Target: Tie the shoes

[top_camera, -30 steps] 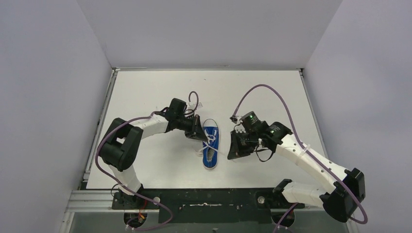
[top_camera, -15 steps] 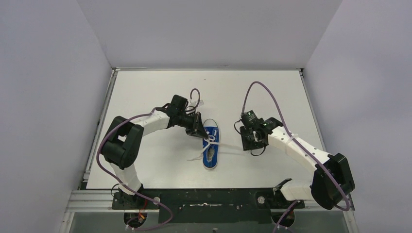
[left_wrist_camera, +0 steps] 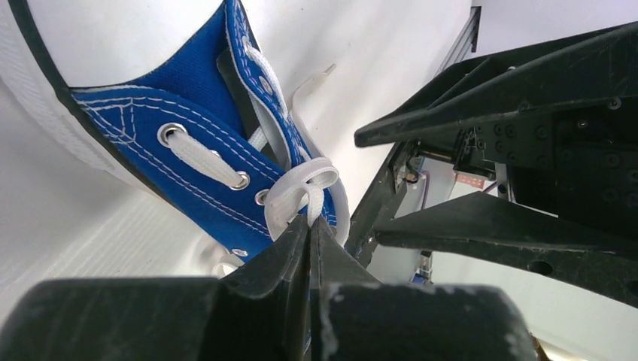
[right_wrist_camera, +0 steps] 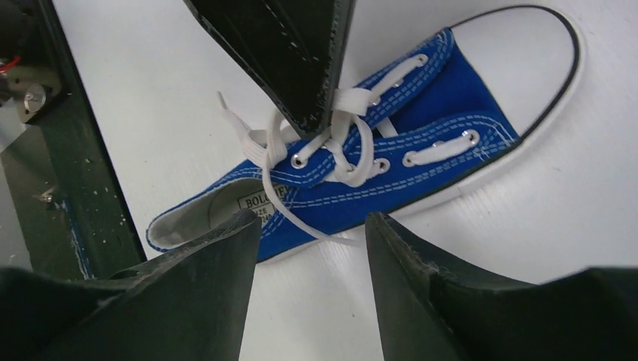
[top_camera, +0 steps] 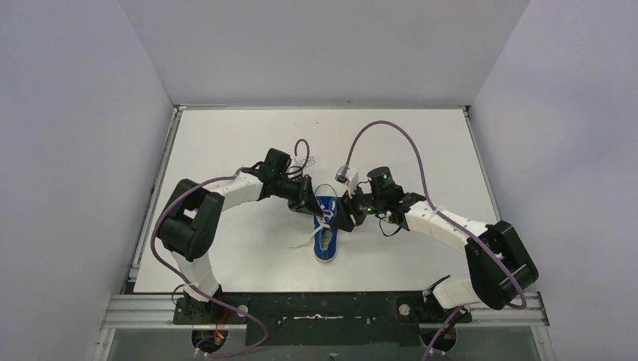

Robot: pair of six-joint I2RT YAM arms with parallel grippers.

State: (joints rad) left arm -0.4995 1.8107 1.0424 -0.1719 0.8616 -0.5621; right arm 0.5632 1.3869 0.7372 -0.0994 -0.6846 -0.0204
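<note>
— Pinching anything, that left claw [left_wrist_camera: 310,226]?
— Yes. It's clenched on a loop of the flat white cotton lace [left_wrist_camera: 301,184], right over the eyelets [left_wrist_camera: 241,180] of the small blue canvas sneaker with the white rubber sole rim [top_camera: 326,242]. The sneaker lies sole down on the white table [top_camera: 226,143], between both claws.
— And the right claw [right_wrist_camera: 312,248]?
— Released, jaws spread, hovering just beside the sneaker and gripping nothing.
— How will it handle?
— Light, I'd judge, so a hard tug would drag the whole sneaker. The lace looks limp and slick. Take it near the eyelets, or by the free tail [top_camera: 302,244] beside the sneaker.
— Any containers?
— None. The sneaker's opening shows only its grey insole [right_wrist_camera: 226,203].
</note>
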